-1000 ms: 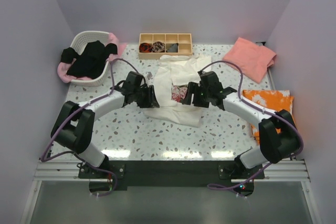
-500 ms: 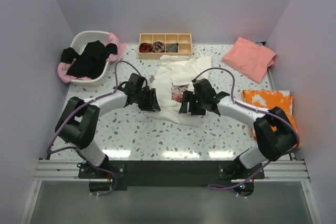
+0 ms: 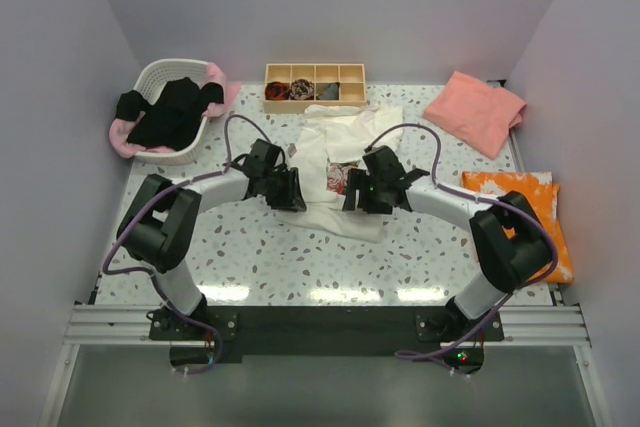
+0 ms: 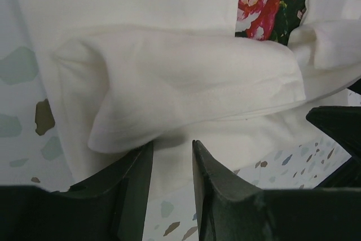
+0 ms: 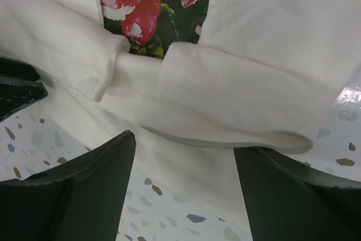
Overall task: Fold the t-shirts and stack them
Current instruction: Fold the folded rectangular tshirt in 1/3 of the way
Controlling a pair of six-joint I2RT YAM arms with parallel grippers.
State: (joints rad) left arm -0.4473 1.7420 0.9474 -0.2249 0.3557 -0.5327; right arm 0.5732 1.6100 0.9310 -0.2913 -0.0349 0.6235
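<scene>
- Large cream-white cloth t-shirt with a rose print (image 3: 318, 147) lies at centre of the speckled terrazzo table (image 3: 300, 257), side flaps folded in toward the print.
- Left gripper (image 3: 292, 190) sits low at the shirt's left edge, right gripper (image 3: 352, 192) at its right edge; the two face each other across the print.
- Left wrist view: left gripper (image 4: 172, 152) has its dark fingers (image 4: 220, 196) only narrowly parted. A folded cream flap ends right at the tips. Cannot tell whether the flap's edge is nipped or merely lying above.
- Right wrist view: right gripper (image 5: 185, 142) has its fingers (image 5: 67, 196) spread wide. A folded flap lies just beyond the tips; nothing is clamped between them.
- White plastic laundry basket (image 3: 160, 69), upper left of the top view, holds a black t-shirt (image 3: 170, 112) draped over a light pink t-shirt (image 3: 120, 137).
- Salmon-pink t-shirt (image 3: 478, 110) lies folded at upper right, well apart from the arms.
- Orange-and-white patterned cloth (image 3: 520, 197) lies at the right edge.
- Wooden compartment tray (image 3: 315, 66) at top centre holds small rolled cloth bundles (image 3: 300, 90).
</scene>
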